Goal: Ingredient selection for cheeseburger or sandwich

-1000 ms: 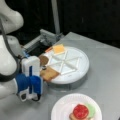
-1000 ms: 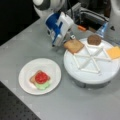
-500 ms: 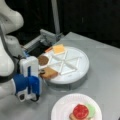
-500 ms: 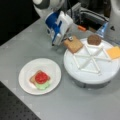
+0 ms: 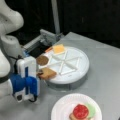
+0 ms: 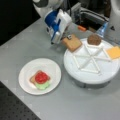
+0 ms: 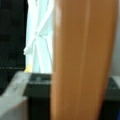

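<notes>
My gripper (image 5: 39, 73) (image 6: 67, 38) is shut on a tan bread square (image 5: 48, 73) (image 6: 72, 43) at the near rim of the white divided tray (image 5: 80, 67) (image 6: 90, 75). In the wrist view the bread square (image 7: 83, 60) fills the middle, edge-on. A brown patty (image 5: 42, 60) (image 6: 94, 39) and an orange cheese square (image 5: 58, 48) (image 6: 114, 52) lie on the tray's rim. The sandwich stands on a white plate (image 5: 63, 105) (image 6: 26, 72): a red tomato disc (image 5: 80, 111) (image 6: 41, 77) on green lettuce (image 5: 91, 110) (image 6: 43, 86) over a bread square (image 6: 32, 79).
The grey table (image 5: 105, 57) (image 6: 75, 105) carries the tray and the plate. Dark metal fixtures (image 5: 46, 37) (image 6: 90, 15) stand behind the tray, with a small orange piece (image 6: 81, 28) beside them. The robot arm's white body (image 5: 7, 22) fills a front view's left.
The gripper and the bread square it holds have shifted very slightly away from the tray. Nothing else has moved.
</notes>
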Tool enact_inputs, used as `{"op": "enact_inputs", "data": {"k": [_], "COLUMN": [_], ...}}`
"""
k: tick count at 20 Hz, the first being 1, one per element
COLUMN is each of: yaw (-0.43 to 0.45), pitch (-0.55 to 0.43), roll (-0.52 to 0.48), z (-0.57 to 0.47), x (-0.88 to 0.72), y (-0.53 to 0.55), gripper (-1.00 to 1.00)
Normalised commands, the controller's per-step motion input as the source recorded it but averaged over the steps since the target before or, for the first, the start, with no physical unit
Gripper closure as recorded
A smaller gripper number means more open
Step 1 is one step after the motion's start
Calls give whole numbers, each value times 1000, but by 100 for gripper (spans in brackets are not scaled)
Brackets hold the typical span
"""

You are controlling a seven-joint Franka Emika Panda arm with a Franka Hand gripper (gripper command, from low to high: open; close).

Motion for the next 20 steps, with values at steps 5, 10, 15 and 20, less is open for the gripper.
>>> {"op": "enact_inputs", "data": {"k": [5, 10, 15, 20], "yaw": [117, 206, 356, 467], "pitch": [79, 172, 191, 211], "roll": [81, 46, -90, -223], "z": [122, 138, 121, 10], "x": [221, 385, 591, 789], "y": [-363, -180, -304, -517], "gripper": [100, 100, 100, 100]}}
